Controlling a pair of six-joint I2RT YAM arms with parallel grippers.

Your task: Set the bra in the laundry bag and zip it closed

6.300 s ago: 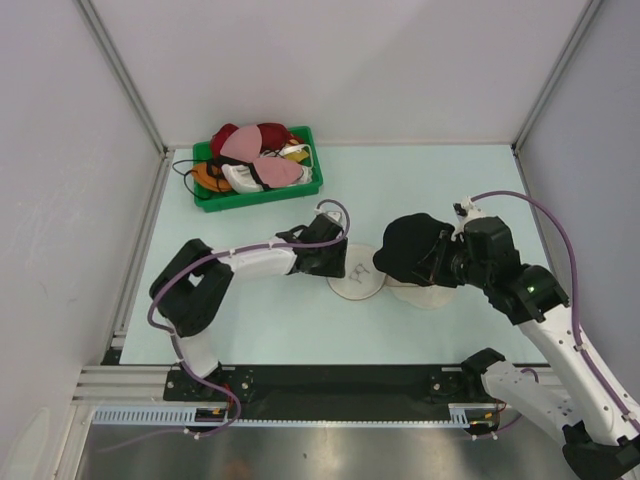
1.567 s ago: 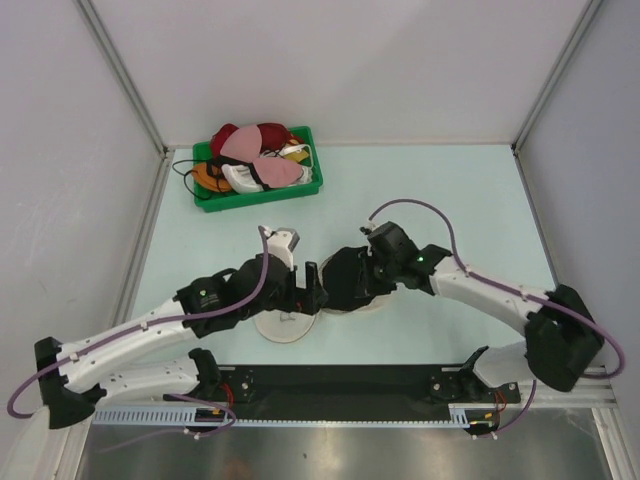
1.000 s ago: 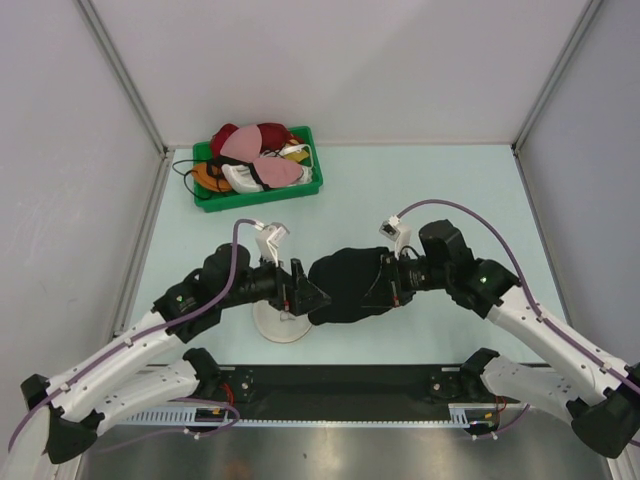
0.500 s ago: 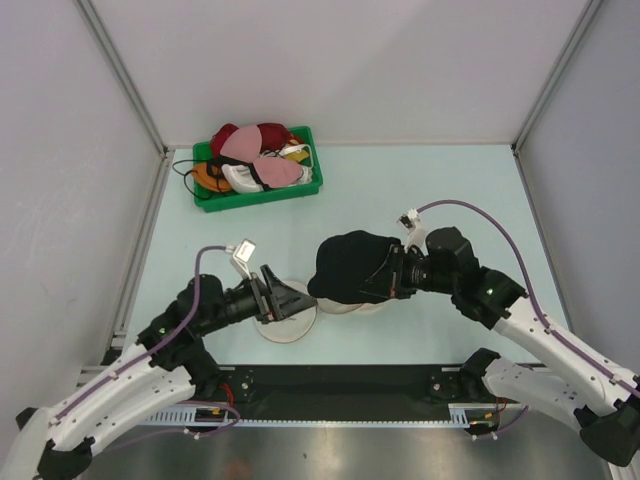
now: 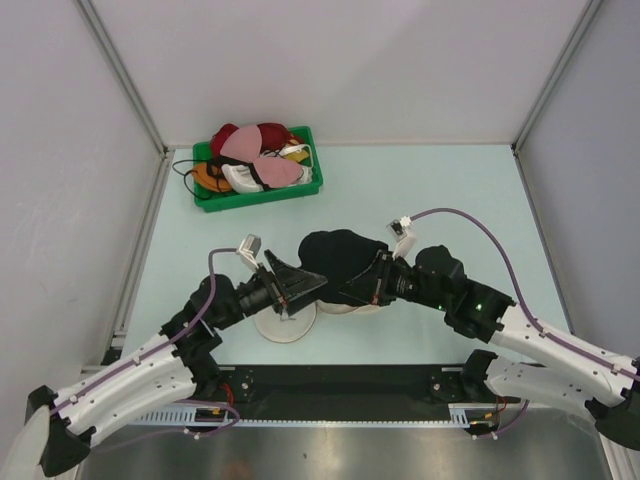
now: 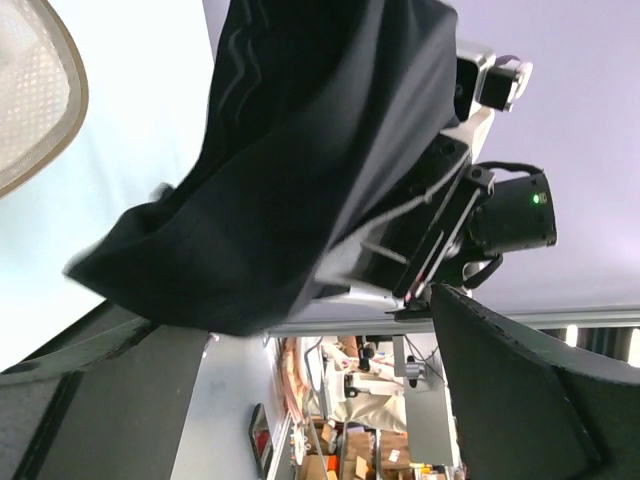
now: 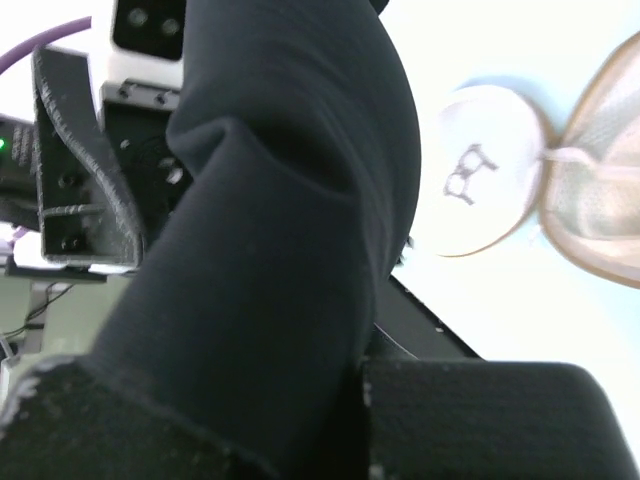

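Observation:
My right gripper [image 5: 375, 283] is shut on the black bra [image 5: 335, 257] and holds it bunched in the air above the table's middle. In the right wrist view the bra [image 7: 280, 250] fills the space between my fingers. The cream mesh laundry bag [image 5: 362, 305] lies open under it, mostly hidden, with its round lid [image 5: 285, 323] flat to the left. The lid [image 7: 482, 185] and the mesh bag [image 7: 600, 200] show in the right wrist view. My left gripper [image 5: 305, 288] is open and empty, its tips at the bra's left edge. In the left wrist view the bra [image 6: 320, 150] hangs beyond my open fingers [image 6: 90, 400].
A green plastic bin [image 5: 205, 196] with red, pink, white and orange bras stands at the back left. Grey walls close in the table on three sides. The black base rail [image 5: 340, 380] runs along the near edge.
My left gripper has lifted off the lid and moved up to the bra. My right gripper has carried the bra a little left toward it.

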